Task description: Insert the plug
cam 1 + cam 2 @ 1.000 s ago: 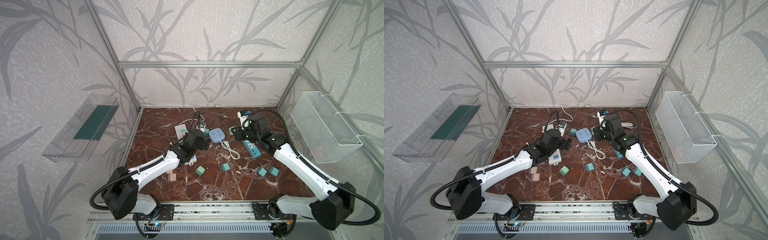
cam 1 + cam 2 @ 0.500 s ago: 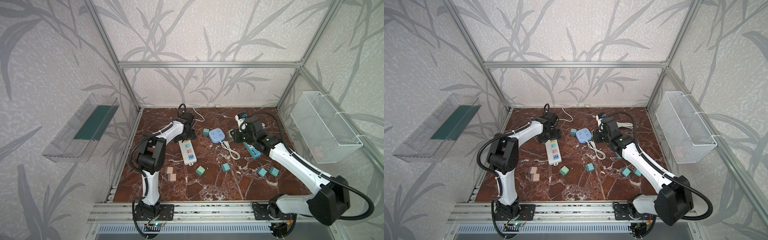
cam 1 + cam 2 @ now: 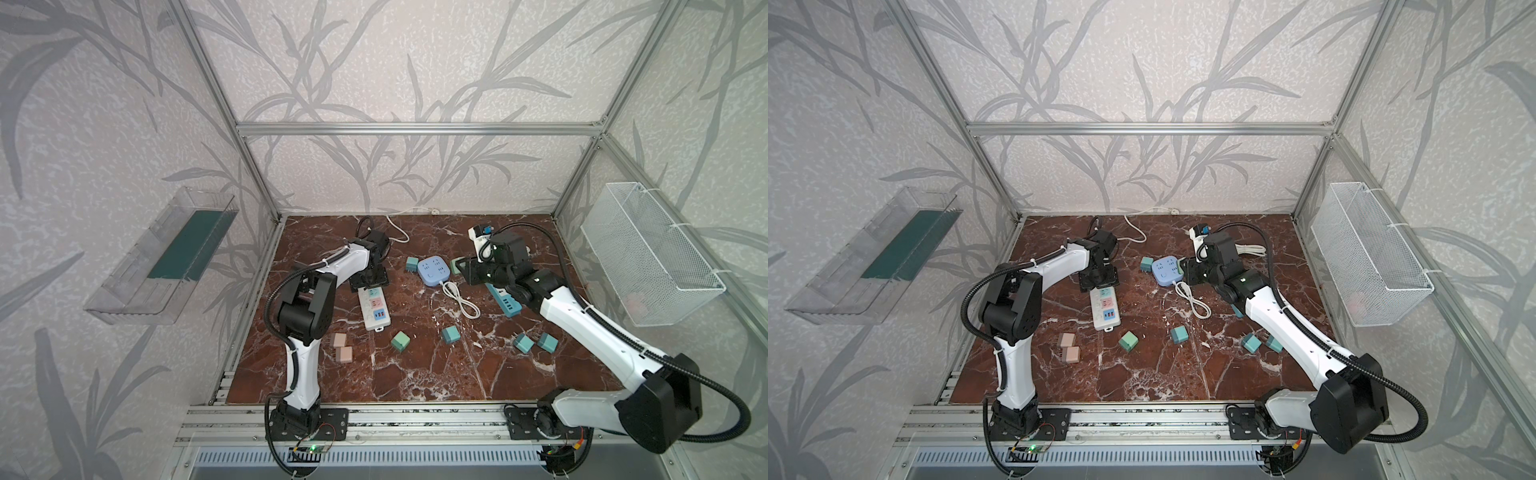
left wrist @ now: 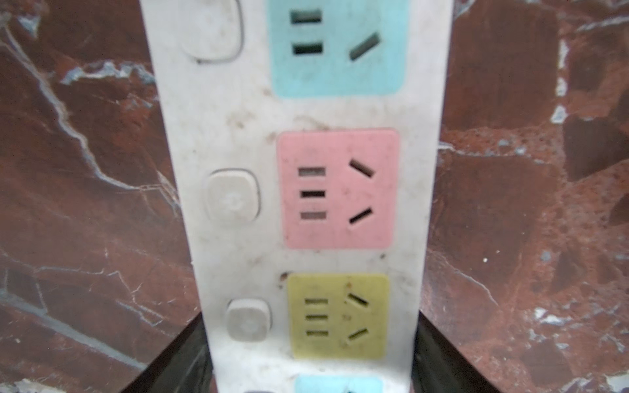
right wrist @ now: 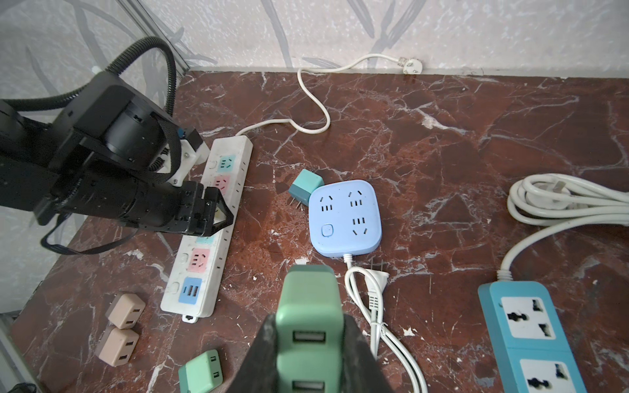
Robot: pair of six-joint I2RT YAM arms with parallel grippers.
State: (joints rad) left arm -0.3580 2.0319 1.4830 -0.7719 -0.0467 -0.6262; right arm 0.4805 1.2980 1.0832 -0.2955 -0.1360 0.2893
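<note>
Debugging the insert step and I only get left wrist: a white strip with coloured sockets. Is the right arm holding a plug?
Observer: Yes. The right gripper is shut on a green USB plug, clear in the right wrist view.
Operator: Where is that?
Observer: In both top views it is close beside the blue socket block, off to the right of the white power strip and apart from it.
Operator: Spare plugs nearby?
Observer: Two beige plugs lie on the marble top, left of the strip's near end in the top views.
</note>
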